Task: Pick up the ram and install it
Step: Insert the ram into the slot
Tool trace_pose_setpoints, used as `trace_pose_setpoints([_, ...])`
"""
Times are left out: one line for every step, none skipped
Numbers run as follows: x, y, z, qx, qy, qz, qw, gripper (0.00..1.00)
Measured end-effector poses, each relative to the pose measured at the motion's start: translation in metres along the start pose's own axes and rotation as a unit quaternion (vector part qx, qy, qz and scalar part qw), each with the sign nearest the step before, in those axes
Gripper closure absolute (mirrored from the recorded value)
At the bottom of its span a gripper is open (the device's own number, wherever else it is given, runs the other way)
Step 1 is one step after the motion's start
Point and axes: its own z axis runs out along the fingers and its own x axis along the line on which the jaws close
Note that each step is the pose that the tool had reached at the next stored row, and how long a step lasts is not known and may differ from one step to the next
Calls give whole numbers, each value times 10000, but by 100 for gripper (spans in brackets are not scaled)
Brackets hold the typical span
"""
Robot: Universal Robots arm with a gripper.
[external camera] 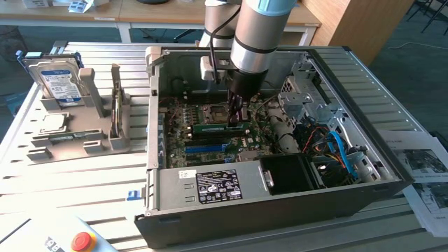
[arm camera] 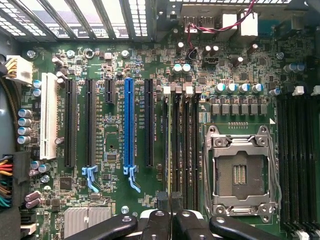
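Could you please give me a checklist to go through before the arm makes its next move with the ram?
1. The gripper is shut on the ram at its upper edge: ok.
2. The ram runs along the memory slots beside the CPU socket: ok.
3. The ram is pressed fully into its slot: cannot tell.
4. The slot latches are closed on the ram: cannot tell.
5. The red-and-white cable lies clear of the memory slots: ok.

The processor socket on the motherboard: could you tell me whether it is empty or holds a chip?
Empty: the processor socket shows bare contacts inside its metal frame, with no chip seated.
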Motion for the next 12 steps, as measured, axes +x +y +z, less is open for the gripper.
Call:
trace_pose_setpoints([0, 0, 0, 0, 0, -3, 10000, 88])
trace_pose_setpoints([0, 0, 0, 0, 0, -4, 10000, 88])
trace_pose_setpoints([0, 0, 1, 0, 0, -5, 10000, 88])
trace_pose_setpoints([0, 0, 1, 0, 0, -5, 10000, 88])
trace_pose_setpoints([0, 0, 1, 0, 0, -5, 10000, 88])
trace_pose_setpoints([0, 0, 1, 0, 0, -5, 10000, 88])
trace_pose_setpoints([0, 0, 2, 0, 0, -8, 10000, 88])
trace_pose_setpoints([0, 0, 3, 0, 0, -11, 10000, 88])
trace_pose_setpoints([0, 0, 2, -1, 0, -14, 10000, 88])
trace_pose_setpoints([0, 0, 2, 0, 1, -16, 10000, 88])
trace_pose_setpoints([0, 0, 2, 0, 1, -16, 10000, 88])
trace_pose_setpoints([0, 0, 2, -1, 1, -16, 10000, 88])
